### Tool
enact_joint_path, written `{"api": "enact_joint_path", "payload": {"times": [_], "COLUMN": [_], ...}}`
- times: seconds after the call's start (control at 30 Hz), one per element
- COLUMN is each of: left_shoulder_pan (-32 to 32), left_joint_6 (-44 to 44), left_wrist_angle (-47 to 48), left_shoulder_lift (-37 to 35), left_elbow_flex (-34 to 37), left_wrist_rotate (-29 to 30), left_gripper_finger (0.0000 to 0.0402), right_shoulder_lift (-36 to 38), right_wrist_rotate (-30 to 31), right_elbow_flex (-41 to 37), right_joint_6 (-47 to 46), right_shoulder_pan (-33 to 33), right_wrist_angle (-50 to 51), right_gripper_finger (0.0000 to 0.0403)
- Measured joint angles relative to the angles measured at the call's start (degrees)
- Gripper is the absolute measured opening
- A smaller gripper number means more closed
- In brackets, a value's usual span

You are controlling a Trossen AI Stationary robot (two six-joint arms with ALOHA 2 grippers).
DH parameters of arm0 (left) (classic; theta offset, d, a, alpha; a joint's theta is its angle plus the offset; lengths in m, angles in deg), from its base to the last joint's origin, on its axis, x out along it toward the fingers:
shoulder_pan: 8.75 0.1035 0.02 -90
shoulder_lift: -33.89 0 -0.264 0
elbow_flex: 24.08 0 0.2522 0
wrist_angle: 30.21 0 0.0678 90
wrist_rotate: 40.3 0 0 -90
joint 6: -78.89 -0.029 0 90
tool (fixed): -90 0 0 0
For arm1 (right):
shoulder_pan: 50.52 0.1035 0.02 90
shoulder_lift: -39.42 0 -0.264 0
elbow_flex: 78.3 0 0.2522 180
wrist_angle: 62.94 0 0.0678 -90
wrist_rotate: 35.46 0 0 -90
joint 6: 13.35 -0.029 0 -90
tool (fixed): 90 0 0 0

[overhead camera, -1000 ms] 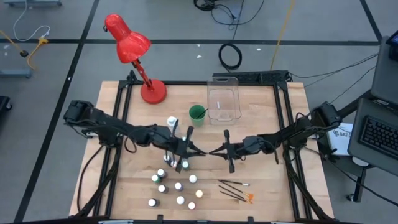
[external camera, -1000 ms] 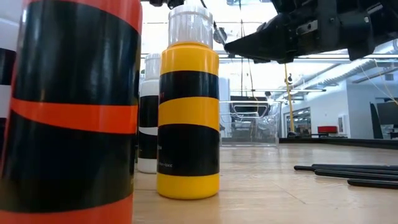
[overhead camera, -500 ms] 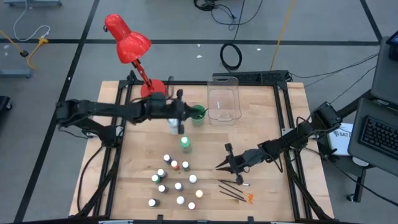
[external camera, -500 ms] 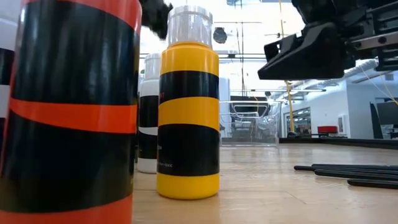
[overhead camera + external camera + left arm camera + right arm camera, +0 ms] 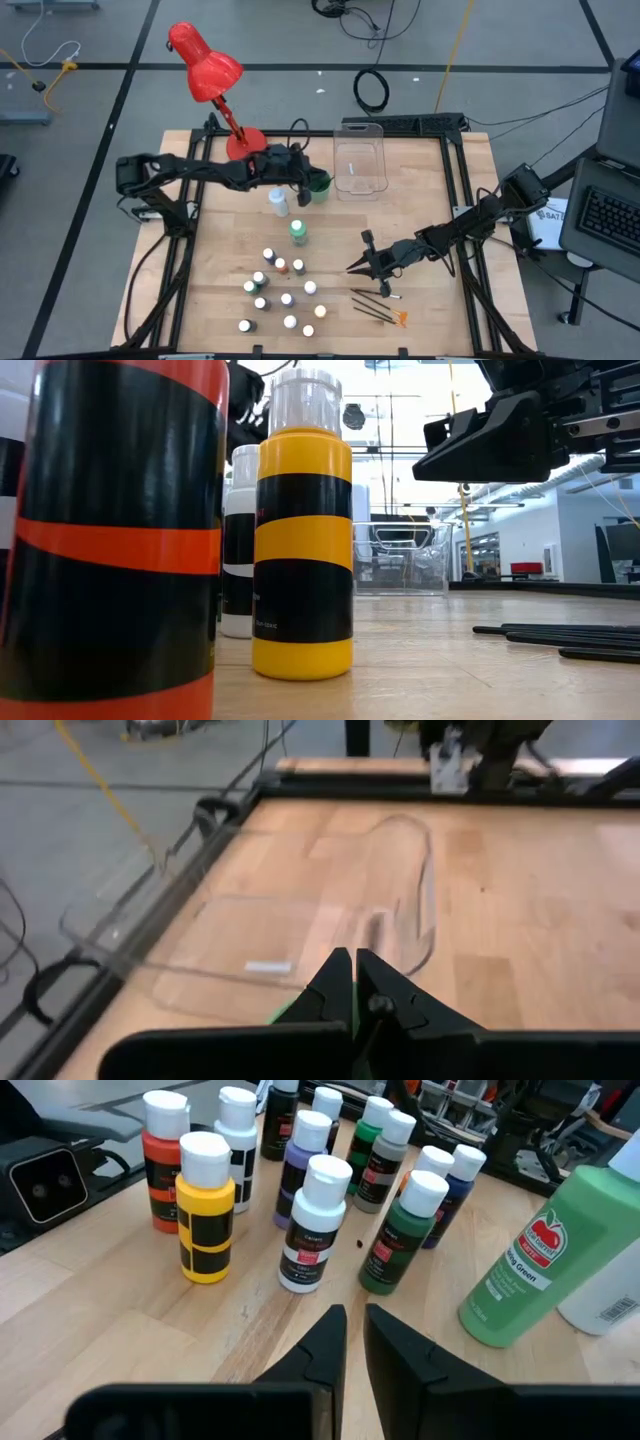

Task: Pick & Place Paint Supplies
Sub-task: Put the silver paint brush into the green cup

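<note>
The tiny white-capped paint bottles (image 5: 281,295) stand on their bases in a cluster near the table's near edge, also seen close ahead in the right wrist view (image 5: 312,1225). A white bottle (image 5: 278,201) and a green bottle (image 5: 298,232) stand upright farther in. Thin dark brushes (image 5: 376,305) lie flat to the cluster's right. My left gripper (image 5: 353,963) is shut above the green cup (image 5: 318,183); whether it holds anything does not show. My right gripper (image 5: 349,1323) hovers shut between the cluster and the brushes, touching nothing.
A clear plastic bin (image 5: 360,163) sits by the far edge, right of the cup. A red desk lamp (image 5: 215,85) stands at the far left corner. Bare wood lies right of the bin and left of the bottle cluster. A yellow-banded bottle (image 5: 302,530) stands near the low camera.
My left gripper has left the middle of the table, swung toward the far edge, and now sits over the green cup. My right gripper has drawn back from the middle toward the near edge, ending beside the brushes.
</note>
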Motion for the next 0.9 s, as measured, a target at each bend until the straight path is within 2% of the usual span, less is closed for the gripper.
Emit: {"api": "enact_joint_path", "payload": {"times": [0.3,0.43,0.57,0.77,0.9], "left_shoulder_pan": [1.3,1.8,1.8,1.8,1.7], "left_joint_6": [4.3,7.3,7.8,9.2,8.7], "left_wrist_angle": [-1.1,-0.6,0.5,2.2,2.3], "left_shoulder_lift": [3.1,3.2,3.2,3.2,2.0], "left_elbow_flex": [-0.1,0.0,0.0,0.0,0.0], "left_wrist_rotate": [0.0,0.0,-0.3,-0.5,-0.5], "left_gripper_finger": [0.0006,0.0027,0.0072,0.0171,0.0223], "right_shoulder_lift": [0.0,0.0,0.0,0.0,0.0], "right_wrist_rotate": [0.0,0.0,0.0,0.0,0.0], "right_elbow_flex": [0.0,0.0,0.0,0.0,0.0], "right_joint_6": [0.2,0.6,0.9,0.9,0.9], "right_shoulder_pan": [-0.8,-0.9,-0.9,-0.9,-0.9], "right_wrist_angle": [0.1,0.2,0.2,-0.1,-0.2], "right_gripper_finger": [0.0031,0.0032,0.0032,0.0032,0.0032]}}
